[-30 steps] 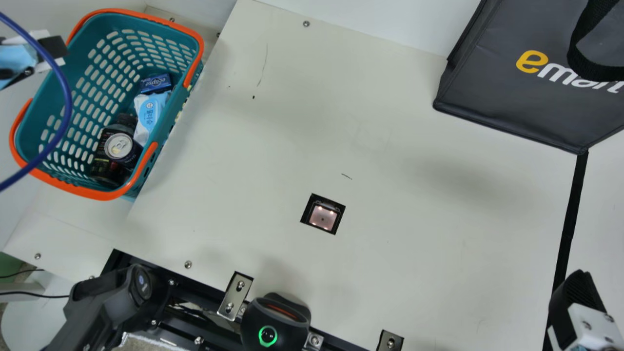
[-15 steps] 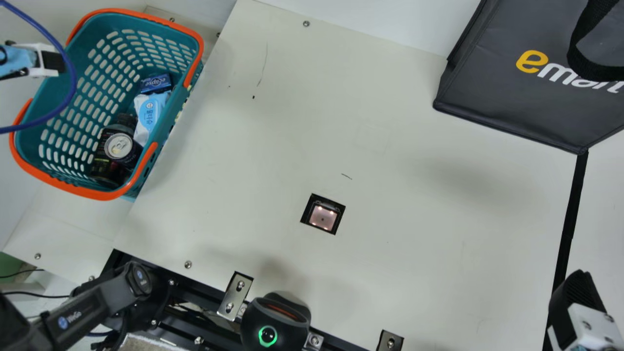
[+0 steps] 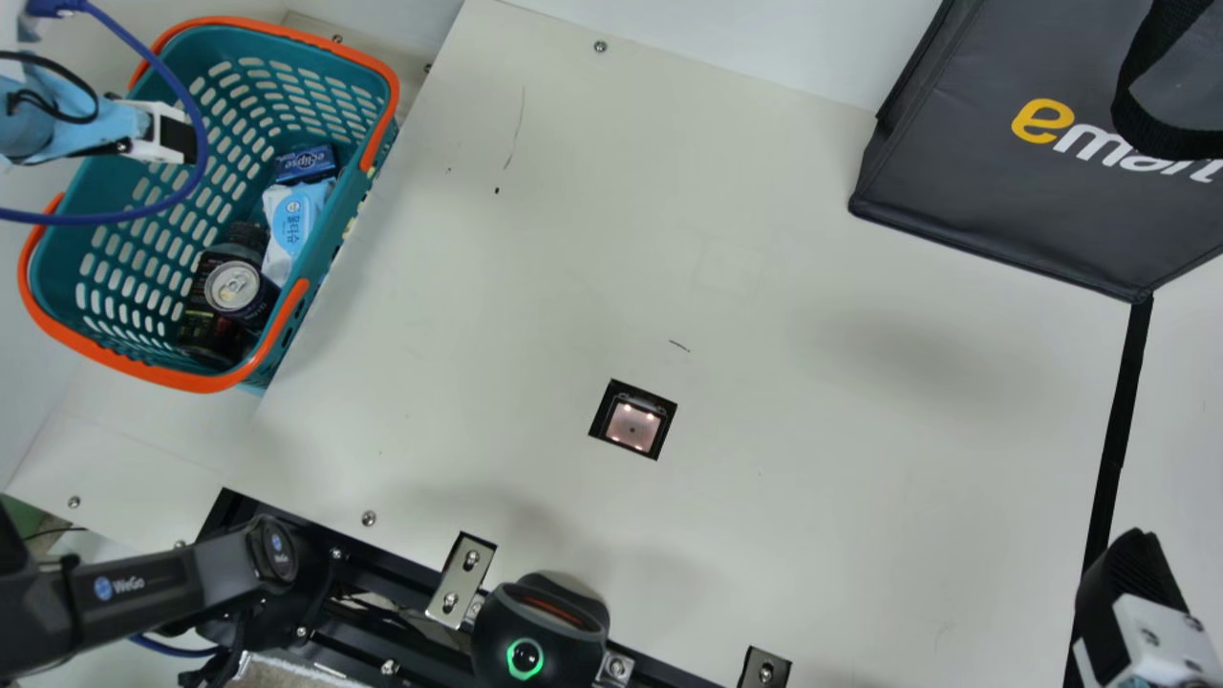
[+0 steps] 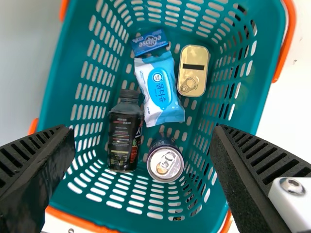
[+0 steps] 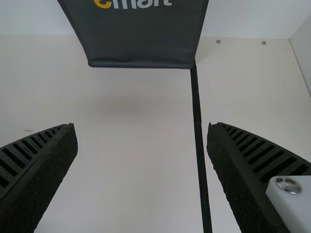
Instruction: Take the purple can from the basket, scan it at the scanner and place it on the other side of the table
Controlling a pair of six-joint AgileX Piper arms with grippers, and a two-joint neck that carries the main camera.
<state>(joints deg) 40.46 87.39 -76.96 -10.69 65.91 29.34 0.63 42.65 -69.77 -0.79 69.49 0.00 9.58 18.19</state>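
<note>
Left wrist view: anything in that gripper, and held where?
Nothing held: the left gripper's jaws are open, with the can lying in the basket.

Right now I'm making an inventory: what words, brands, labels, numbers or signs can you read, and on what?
"eclipse": blue box
"물티슈": white-and-blue pack
"emart": dark bag
"WeGo": left arm
Print on the dark bottle and purple can, and other small print: too small to read.

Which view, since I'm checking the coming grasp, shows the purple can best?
The left wrist view: nearer, it shows the purple can with its whole lid and some side, beside the dark bottle. The main view shows its lid and side smaller, overlapping the bottle in the picture. The right wrist view faces the dark bag.
</note>
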